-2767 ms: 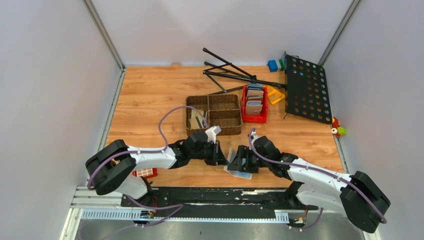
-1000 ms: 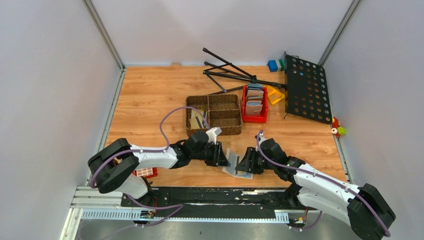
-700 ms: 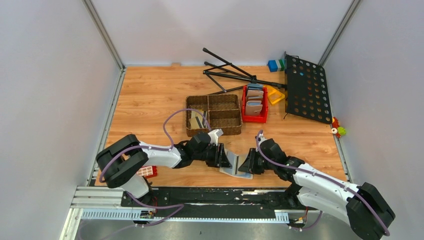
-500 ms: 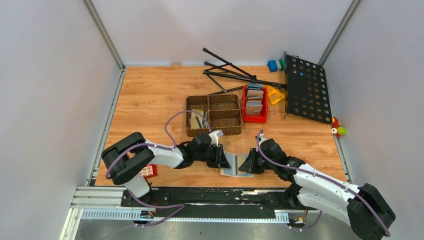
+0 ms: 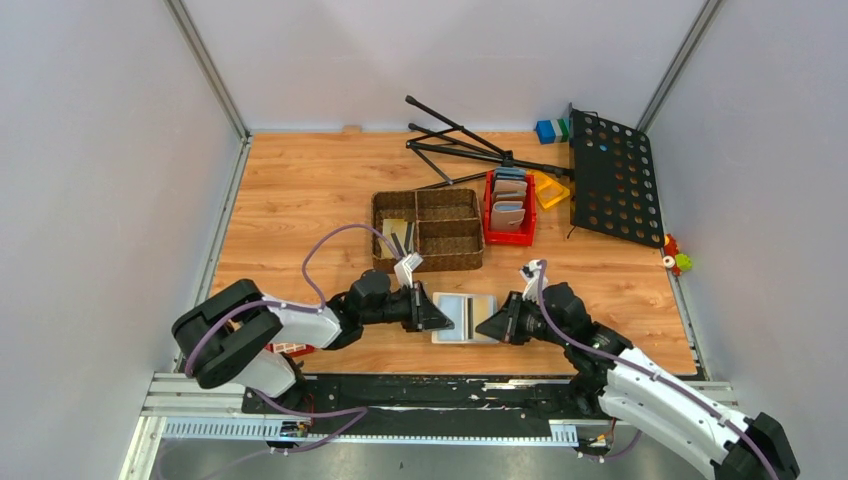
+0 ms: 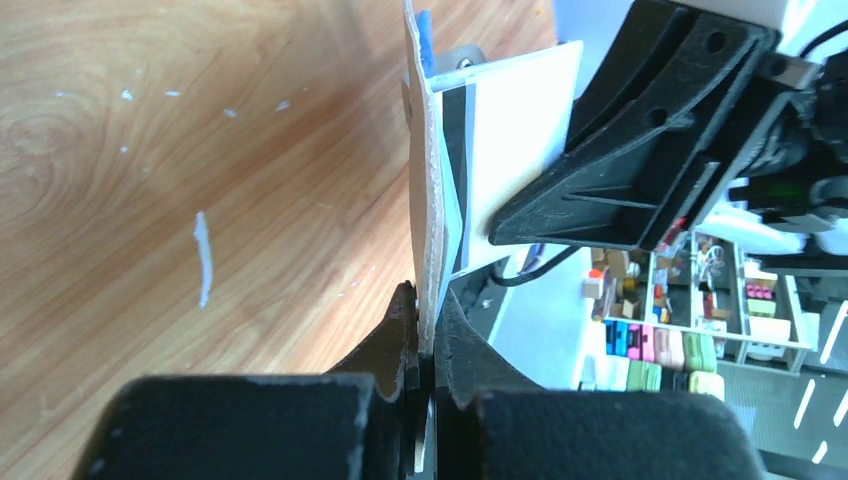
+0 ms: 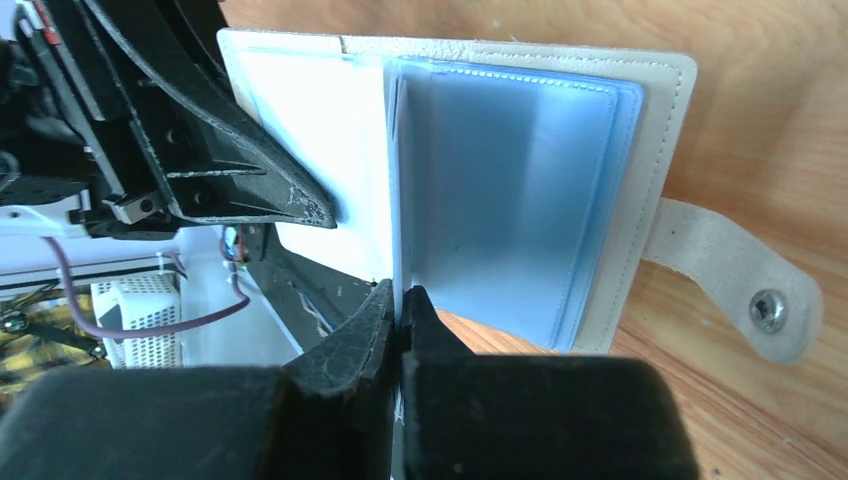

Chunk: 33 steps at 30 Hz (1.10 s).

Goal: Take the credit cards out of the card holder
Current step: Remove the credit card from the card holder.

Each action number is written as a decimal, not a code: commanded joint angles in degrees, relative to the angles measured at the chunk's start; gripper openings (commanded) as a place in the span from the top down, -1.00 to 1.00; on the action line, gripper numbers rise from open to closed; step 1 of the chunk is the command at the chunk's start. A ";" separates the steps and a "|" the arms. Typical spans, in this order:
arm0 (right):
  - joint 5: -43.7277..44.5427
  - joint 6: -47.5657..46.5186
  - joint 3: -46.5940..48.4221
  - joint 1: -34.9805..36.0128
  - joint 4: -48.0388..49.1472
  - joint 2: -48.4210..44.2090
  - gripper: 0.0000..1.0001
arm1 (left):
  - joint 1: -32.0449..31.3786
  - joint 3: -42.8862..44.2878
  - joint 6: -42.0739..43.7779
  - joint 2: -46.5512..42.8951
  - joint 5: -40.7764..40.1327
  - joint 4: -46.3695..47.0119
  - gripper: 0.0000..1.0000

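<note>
The card holder point(image 5: 465, 318), beige outside and pale blue-grey inside, is spread open just above the table between both arms. My left gripper point(image 5: 437, 320) is shut on its left beige cover point(image 6: 431, 230); a whitish card with a dark stripe point(image 6: 515, 130) stands out of the pockets behind it. My right gripper point(image 5: 488, 327) is shut on a thin pale blue pocket leaf point(image 7: 400, 200) at the holder's middle. The strap tab point(image 7: 745, 275) hangs off the right edge. Tan and dark credit cards point(image 5: 396, 233) lie in the basket's left compartment.
A brown woven basket point(image 5: 450, 245) stands just behind the holder. Right of it is a red crate point(image 5: 522, 238) with other wallets. A black perforated music stand point(image 5: 612, 178) lies at the back right. A small red-and-white block point(image 5: 290, 347) sits by the left arm's base.
Both grippers have shut on the holder. It went from half folded and tilted to spread flat open, and the grippers hardly moved sideways.
</note>
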 commanded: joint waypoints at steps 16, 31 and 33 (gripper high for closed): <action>4.25 -0.71 4.36 -0.54 -2.74 -4.70 1.00 | 0.91 9.10 15.81 -37.81 -24.99 -56.42 -0.09; 3.96 -2.46 10.22 -0.48 -5.89 3.29 1.00 | -14.37 21.69 16.47 -23.22 -12.74 -36.53 0.31; 4.84 -2.61 11.27 -0.36 -7.64 5.64 1.00 | -15.30 23.13 16.80 -21.86 -13.81 -36.37 0.28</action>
